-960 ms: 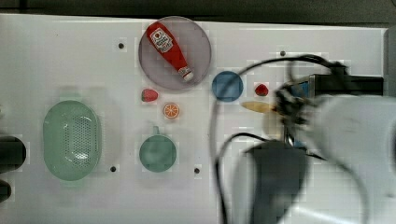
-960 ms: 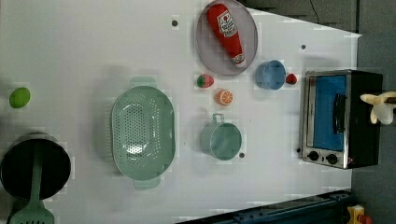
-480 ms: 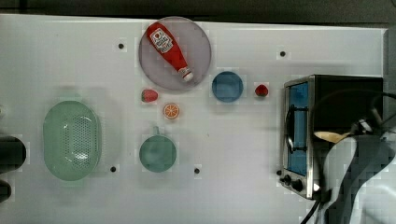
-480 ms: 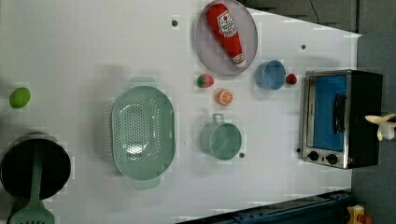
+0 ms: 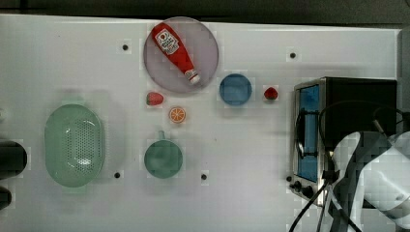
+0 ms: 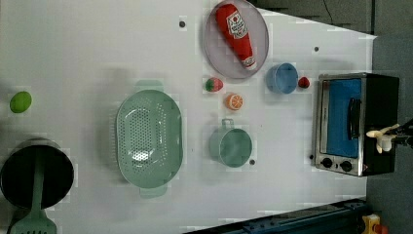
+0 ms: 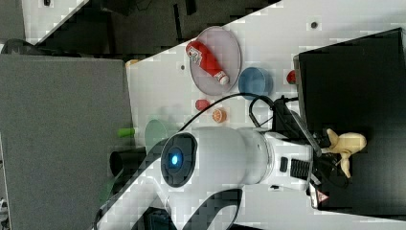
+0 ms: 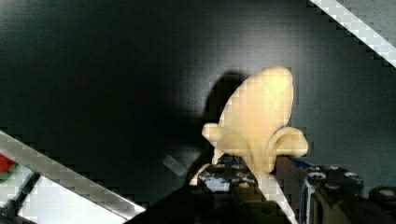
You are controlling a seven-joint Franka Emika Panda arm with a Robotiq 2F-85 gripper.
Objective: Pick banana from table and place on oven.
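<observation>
Banana point(image 8: 261, 126) pinched in the gripper point(image 7: 330, 158), over the oven point(image 7: 364, 86) top.

Stalk end buried between the clenched fingers; fingertips themselves hard to make out in the wrist view. Pale cream, partly peeled, lobes curling outward just past the fingers, blunt tip pointing away over black top. Whether touching that top: cannot tell. In the top view, hidden under the arm point(image 5: 382, 179).

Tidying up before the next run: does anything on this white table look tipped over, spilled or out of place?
One thing: the red ketchup bottle lies on its side across the round grey plate rather than standing. Nothing looks spilled or damaged. The pale yellow toy banana is in the claw above the black-topped toaster oven.
</observation>
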